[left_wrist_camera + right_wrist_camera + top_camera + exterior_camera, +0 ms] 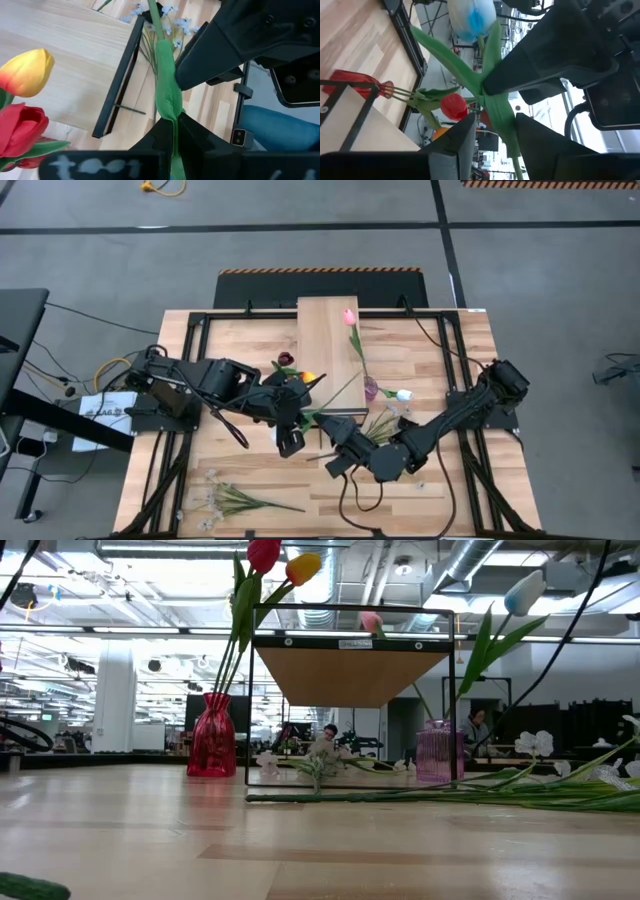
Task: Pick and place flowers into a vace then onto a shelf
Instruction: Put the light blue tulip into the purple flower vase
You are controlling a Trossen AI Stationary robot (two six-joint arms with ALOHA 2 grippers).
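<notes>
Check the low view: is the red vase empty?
No. The red vase holds stems topped by a red tulip and a yellow tulip.

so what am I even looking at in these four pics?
It is a table-top robot with two dark arms, each ending in two-finger jaws. One picture looks straight down from above, one looks level across the wooden table, and two come from cameras on the arms' wrists.

On the table are a raised light-wood shelf with a pink tulip leaning over it, a red vase holding red and yellow tulips, a purple vase, and loose sprays of pale blossoms near the front edge.

The left gripper has its jaws shut on a green stem. The right gripper is at that same stem, which carries a white tulip; I cannot tell whether it is gripping.
</notes>
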